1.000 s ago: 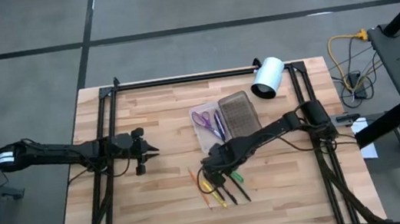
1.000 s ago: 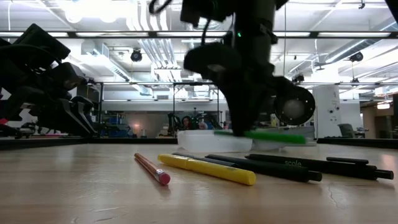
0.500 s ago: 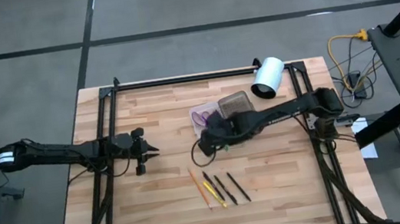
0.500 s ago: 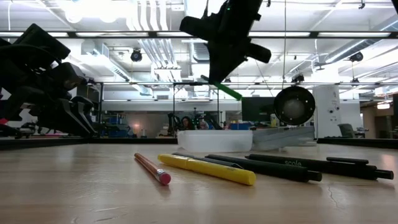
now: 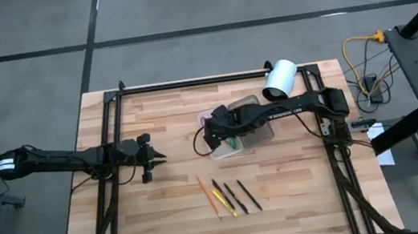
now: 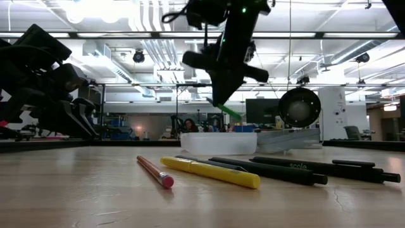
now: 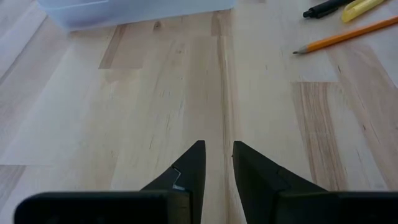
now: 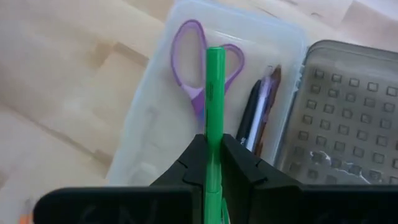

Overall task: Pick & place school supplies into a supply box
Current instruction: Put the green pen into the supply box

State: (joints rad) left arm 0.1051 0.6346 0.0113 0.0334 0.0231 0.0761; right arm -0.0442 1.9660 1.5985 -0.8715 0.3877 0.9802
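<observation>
1. Pinching a thin green pen (image 8: 215,106), the right gripper (image 8: 213,149) hung over the whitish translucent plastic supply box (image 8: 155,130).
2. Purple-handled scissors (image 8: 198,62) and dark pens (image 8: 256,118) were already inside.
3. Orange pencil (image 6: 155,171), yellow pen (image 6: 212,172) and black pens (image 6: 297,170) were left on the wooden table (image 5: 166,220).
4. Left gripper (image 7: 216,163), slightly parted and empty, idled well apart.

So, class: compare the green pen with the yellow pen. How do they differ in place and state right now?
The green pen is clamped in the right gripper, held in the air over the supply box; the yellow pen lies loose on the table. The green one tilts; the yellow one lies flat beside other pens. Both are slim writing tools.
</observation>
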